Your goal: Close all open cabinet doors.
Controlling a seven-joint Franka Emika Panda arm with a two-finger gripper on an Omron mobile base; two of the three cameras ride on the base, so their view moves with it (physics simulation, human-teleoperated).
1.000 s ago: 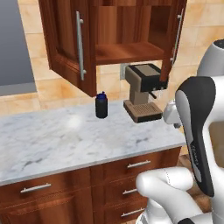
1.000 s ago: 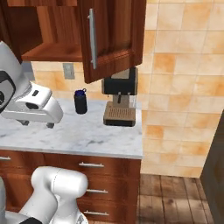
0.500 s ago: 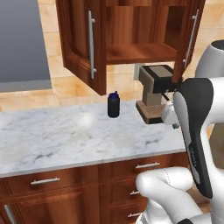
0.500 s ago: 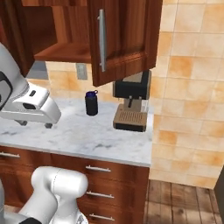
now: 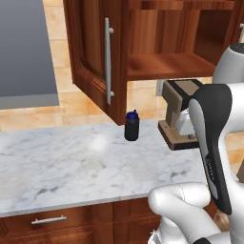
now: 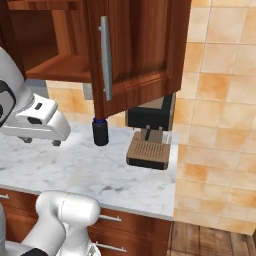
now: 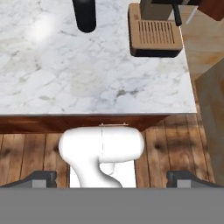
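Observation:
Two cabinet doors of the upper wall cabinet stand open. The left cabinet door [image 5: 90, 57] swings out toward me, its silver bar handle [image 5: 108, 64] facing right. The right cabinet door [image 6: 142, 50] hangs open over the coffee machine, with its handle [image 6: 105, 57] near its left edge. Between them the cabinet's wooden shelf [image 5: 167, 64] is bare. My gripper [image 6: 41, 141] hovers low over the counter's front edge, pointing down, well below the doors. In the hand view the gripper [image 7: 111, 178] is open, fingertips [image 7: 41, 177] wide apart and holding nothing.
A dark bottle [image 5: 132, 126] stands on the marble counter [image 5: 62, 167] under the left door. A brown coffee machine [image 6: 150, 135] sits at the counter's right end. Drawers [image 5: 47, 221] run below. A grey panel [image 5: 24, 52] hangs at left. A tiled wall [image 6: 225, 100] bounds the right.
The whole picture has shifted and grown: the base has driven closer to the counter and sideways. The arm keeps its pose and the doors stay open.

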